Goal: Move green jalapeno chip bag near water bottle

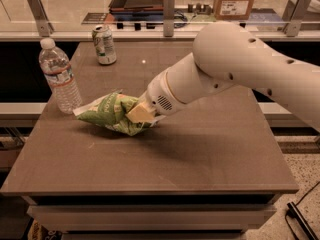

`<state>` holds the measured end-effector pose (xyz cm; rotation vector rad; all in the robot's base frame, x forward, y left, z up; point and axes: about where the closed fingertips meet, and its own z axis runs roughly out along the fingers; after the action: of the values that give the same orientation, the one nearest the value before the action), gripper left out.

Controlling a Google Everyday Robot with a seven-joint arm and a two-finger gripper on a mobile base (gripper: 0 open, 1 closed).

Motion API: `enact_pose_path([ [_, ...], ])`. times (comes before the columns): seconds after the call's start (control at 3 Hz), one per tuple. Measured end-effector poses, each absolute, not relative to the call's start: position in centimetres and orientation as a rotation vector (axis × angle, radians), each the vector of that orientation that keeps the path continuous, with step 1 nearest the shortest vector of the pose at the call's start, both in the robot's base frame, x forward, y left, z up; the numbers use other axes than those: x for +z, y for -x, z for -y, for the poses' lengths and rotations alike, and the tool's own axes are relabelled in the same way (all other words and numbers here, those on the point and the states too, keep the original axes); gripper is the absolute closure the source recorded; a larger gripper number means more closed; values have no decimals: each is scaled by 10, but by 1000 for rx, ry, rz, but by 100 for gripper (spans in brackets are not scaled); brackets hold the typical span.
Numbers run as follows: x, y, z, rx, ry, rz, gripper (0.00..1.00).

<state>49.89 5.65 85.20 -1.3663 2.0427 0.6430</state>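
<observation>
1. green jalapeno chip bag (107, 113): lies on the desk (200, 149) near its left edge, with its whitish end just beside the water bottle.
2. water bottle (60, 76): stands upright at the left edge.
3. gripper (141, 113): opening at the bag's right end.
4. soda can (104, 44): stands near the back-left corner.

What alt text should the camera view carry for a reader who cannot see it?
The robot's hand is letting go of the green jalapeno chip bag low over the brown table, left in the view, the bag's whitish end close beside the upright water bottle; whether they touch is unclear. A green-and-white soda can stands farther back.
</observation>
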Motion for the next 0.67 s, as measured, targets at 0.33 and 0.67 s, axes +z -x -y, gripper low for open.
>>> enact_pose_path([
  [0.33, 853, -498, -58, 642, 1371, -2040, 59],
  [0.67, 854, -497, -59, 640, 1375, -2038, 36],
])
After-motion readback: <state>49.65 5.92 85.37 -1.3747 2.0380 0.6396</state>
